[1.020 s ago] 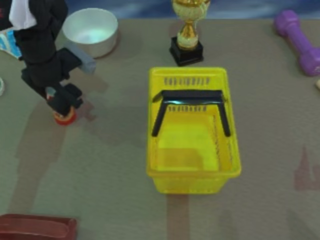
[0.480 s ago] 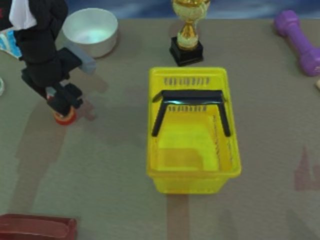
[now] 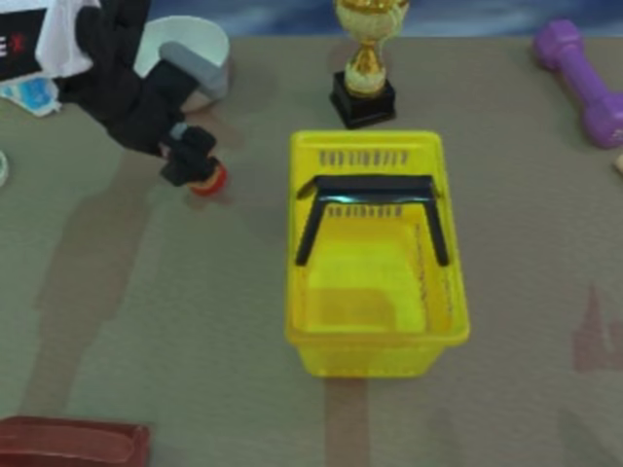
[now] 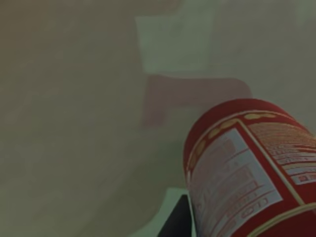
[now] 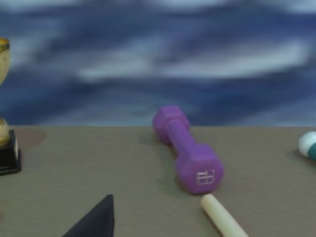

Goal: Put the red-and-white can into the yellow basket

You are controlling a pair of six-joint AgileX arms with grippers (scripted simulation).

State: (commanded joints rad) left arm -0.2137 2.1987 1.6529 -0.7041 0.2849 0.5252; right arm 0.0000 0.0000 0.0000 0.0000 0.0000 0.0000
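The red-and-white can (image 3: 209, 180) hangs above the table, left of the yellow basket (image 3: 375, 355), with my left gripper (image 3: 200, 171) shut on it. In the left wrist view the can (image 4: 247, 168) fills the lower right, its label facing the camera, and one dark fingertip (image 4: 178, 219) presses its side. The yellow basket stands in the middle of the table with its black handle (image 3: 372, 187) raised across the far half. My right arm is out of the top view; its wrist view shows one dark fingertip (image 5: 101, 217) set wide, nothing held.
A white bowl (image 3: 200, 44) sits behind the left arm, and a gold trophy (image 3: 365, 68) stands just behind the basket. At the far right lie a purple dumbbell (image 3: 584, 83) and a cream stick (image 5: 222, 217). A dark red tray (image 3: 73, 443) occupies the front left corner.
My left gripper has lifted the can off the table and carried it back and to the right, closer to the basket. The basket has not moved.
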